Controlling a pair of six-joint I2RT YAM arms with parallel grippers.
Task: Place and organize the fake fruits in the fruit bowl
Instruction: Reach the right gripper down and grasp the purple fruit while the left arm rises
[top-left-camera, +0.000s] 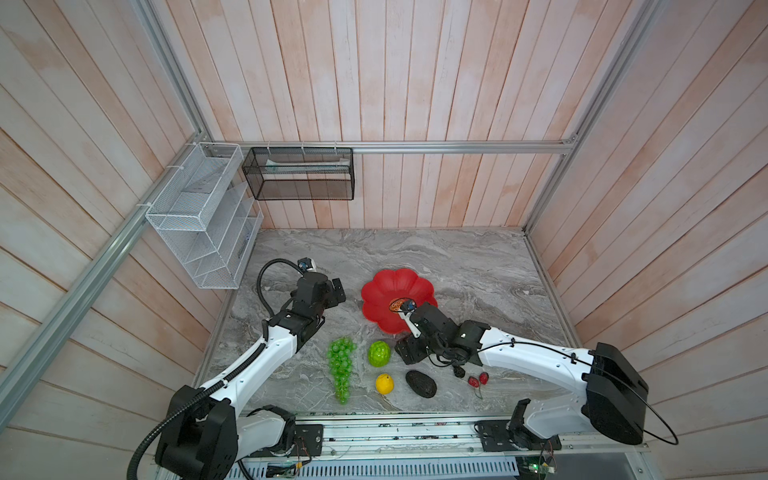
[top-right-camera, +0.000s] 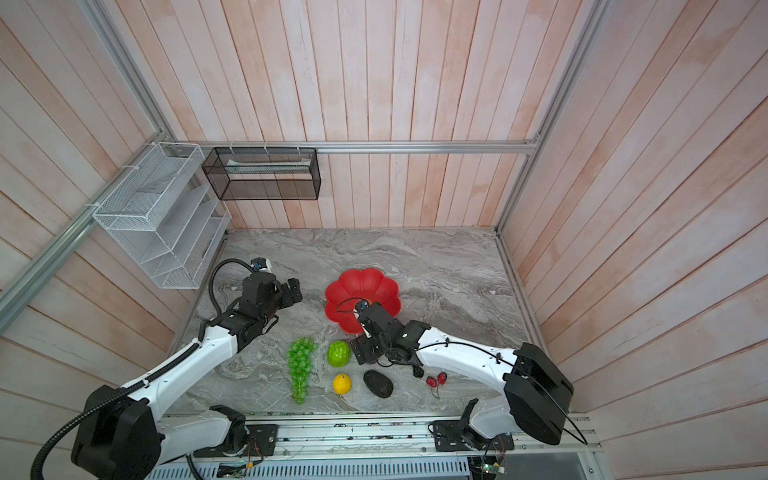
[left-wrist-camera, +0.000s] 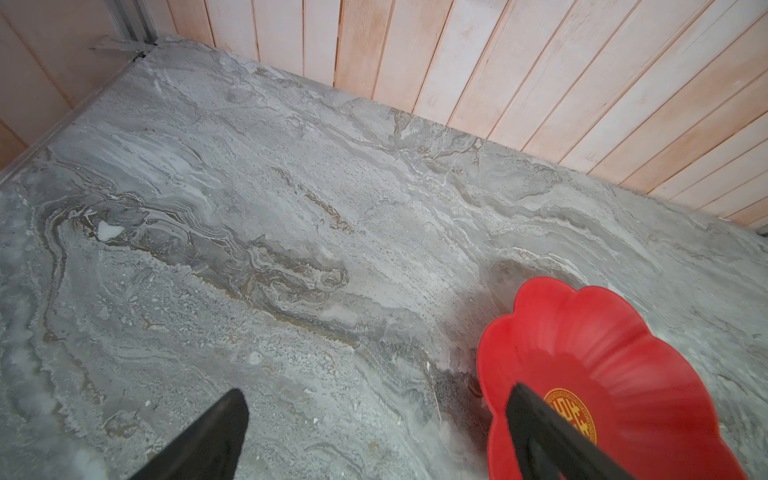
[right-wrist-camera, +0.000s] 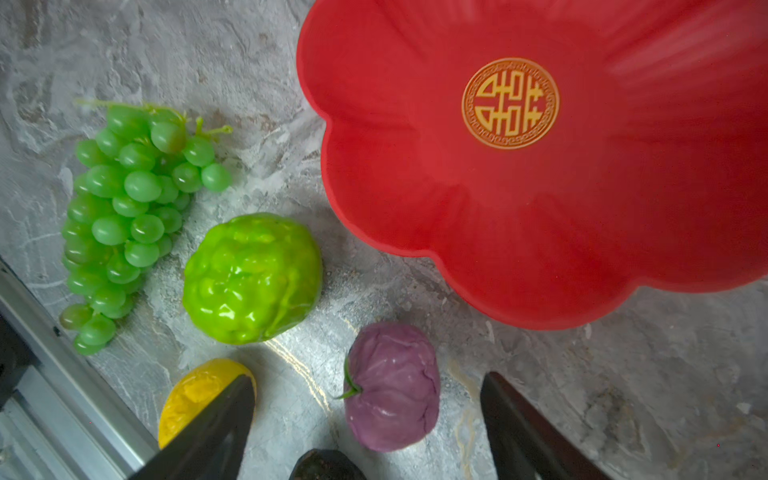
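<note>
Just outside the fruit bowl's (right-wrist-camera: 415, 199) rim, the purple ball (right-wrist-camera: 392, 386) sits on the surface, framed between the right jaws, which are spread wide, empty and across its narrower width. The left jaws, even wider open and empty, hang beside the bowl, farther from the ball.

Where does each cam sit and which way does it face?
Top views: overhead stereo pair, looking down on grey marble table; white left arm and right arm show.
Left wrist: above open left gripper, facing bare marble and plank wall.
Right wrist: above open right gripper, looking down at wrinkled purple ball fruit.
Shared: all four show the scalloped glossy red bowl.
</note>
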